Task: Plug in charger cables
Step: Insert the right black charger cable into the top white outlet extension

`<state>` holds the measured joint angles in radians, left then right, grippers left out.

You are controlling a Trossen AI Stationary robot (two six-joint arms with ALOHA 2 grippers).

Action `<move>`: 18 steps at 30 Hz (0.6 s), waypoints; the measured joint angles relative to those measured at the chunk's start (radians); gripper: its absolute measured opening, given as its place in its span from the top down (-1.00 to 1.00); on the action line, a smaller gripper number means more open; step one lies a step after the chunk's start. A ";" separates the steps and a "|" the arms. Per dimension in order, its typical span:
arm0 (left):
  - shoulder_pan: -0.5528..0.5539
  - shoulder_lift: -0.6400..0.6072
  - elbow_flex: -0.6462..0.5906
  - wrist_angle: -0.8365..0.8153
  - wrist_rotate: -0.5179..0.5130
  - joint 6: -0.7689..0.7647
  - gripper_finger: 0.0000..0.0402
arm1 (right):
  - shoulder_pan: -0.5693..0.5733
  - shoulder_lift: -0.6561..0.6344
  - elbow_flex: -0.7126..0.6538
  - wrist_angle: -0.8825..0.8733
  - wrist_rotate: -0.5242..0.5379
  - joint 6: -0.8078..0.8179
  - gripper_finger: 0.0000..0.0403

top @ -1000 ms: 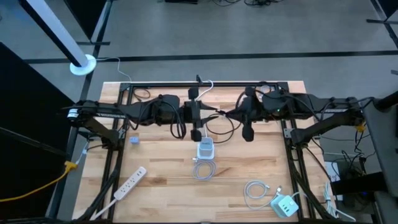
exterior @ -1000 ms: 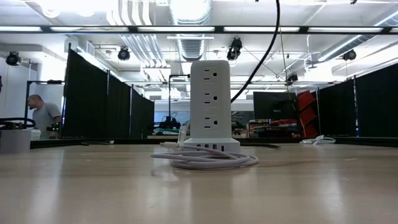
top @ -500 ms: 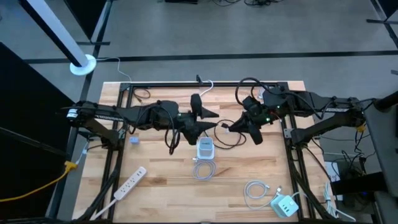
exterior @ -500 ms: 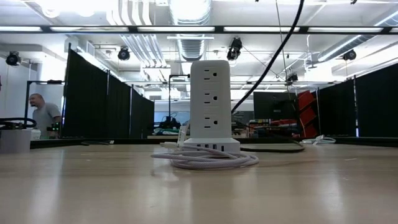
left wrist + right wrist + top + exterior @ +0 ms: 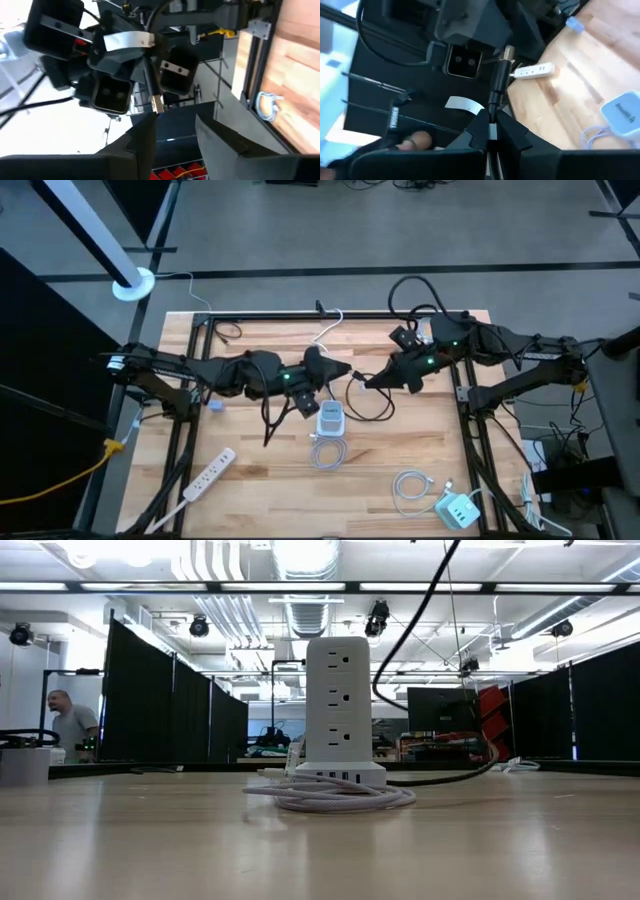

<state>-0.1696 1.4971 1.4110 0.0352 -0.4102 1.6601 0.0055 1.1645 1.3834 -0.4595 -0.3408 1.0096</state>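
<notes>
here, nearest the front edge of the tabletop, a small white charger block sits at the right corner with a coiled white cable just beside it, and a long white power strip lies towards the left corner. a little farther in, at the middle, a white tower of sockets stands upright with another white cable looped at its foot; the low view shows that tower face on, its cable bunched around the base.

just behind the tower the two arms meet above the wood. the left gripper hangs close by the tower's top, and in its wrist view its fingers stand apart with nothing between them, while the metal plug of the black cable hovers just beyond their tips. the right gripper faces it from the other side, its fingers closed on the black cable just below the plug, which points towards the left arm. the rest of that cable droops in a loop to the tabletop. in the low view it swings down behind the tower.

farther back, a white cable trails over the rear edge. beyond the table a person stands at the far left.
</notes>
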 joint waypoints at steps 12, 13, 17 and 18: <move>0.000 0.001 0.000 0.076 0.008 -0.003 0.44 | 0.000 0.036 0.000 0.097 0.040 0.119 0.96; 0.000 0.001 0.000 0.074 0.008 -0.003 0.43 | 0.000 0.042 0.000 0.117 0.049 0.119 0.96; 0.000 0.000 0.000 0.079 0.009 -0.004 0.41 | 0.000 0.048 0.000 0.154 0.058 0.119 0.96; 0.000 -0.003 0.000 0.078 0.008 -0.004 0.41 | 0.000 0.048 0.000 0.149 0.066 0.119 0.96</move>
<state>-0.1699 1.4945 1.4109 0.1132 -0.4022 1.6562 0.0059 1.2125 1.3834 -0.3104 -0.2753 1.1284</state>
